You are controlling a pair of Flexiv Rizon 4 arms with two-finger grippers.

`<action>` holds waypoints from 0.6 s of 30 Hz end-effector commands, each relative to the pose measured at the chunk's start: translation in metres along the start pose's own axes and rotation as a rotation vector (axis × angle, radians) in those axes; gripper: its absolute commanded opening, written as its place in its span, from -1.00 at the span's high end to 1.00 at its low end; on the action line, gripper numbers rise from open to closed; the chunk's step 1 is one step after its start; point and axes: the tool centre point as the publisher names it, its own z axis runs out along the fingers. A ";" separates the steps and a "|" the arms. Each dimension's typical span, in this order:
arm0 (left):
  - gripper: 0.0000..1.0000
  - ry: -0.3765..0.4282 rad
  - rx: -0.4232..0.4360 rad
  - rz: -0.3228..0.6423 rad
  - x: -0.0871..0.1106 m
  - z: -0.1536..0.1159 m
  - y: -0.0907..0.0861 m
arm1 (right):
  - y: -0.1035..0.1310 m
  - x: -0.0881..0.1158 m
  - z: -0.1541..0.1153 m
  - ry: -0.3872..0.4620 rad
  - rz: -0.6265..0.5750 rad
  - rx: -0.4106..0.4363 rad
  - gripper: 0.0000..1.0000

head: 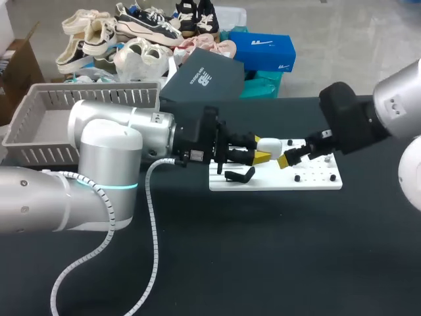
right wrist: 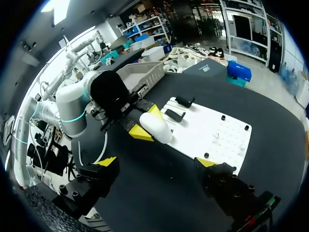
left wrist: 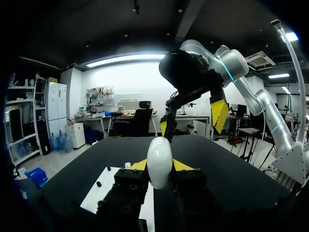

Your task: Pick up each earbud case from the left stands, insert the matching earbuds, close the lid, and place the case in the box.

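Note:
My left gripper (head: pixel 262 153) is shut on a white earbud case (head: pixel 268 143), holding it above the white stand board (head: pixel 316 183). In the left wrist view the case (left wrist: pixel 159 163) stands upright between the yellow fingertips (left wrist: pixel 138 165), with its lid closed. My right gripper (head: pixel 293 153) is open and faces the case from the right, a short way off. It shows ahead of the case as the right gripper (left wrist: pixel 192 121), fingers spread wide. In the right wrist view the case (right wrist: pixel 155 126) lies ahead of my open right gripper (right wrist: pixel 157 162).
Two black stands (head: pixel 238 176) sit at the board's left end, with small black pegs (head: pixel 297 178) further right. A grey basket (head: pixel 39 122) stands at the table's back left. A dark box (head: pixel 202 78) lies beyond the far edge.

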 end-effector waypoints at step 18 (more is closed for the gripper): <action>1.00 -0.001 -0.006 0.001 0.000 0.000 -0.001 | -0.021 -0.013 0.022 0.009 0.048 0.030 -1.00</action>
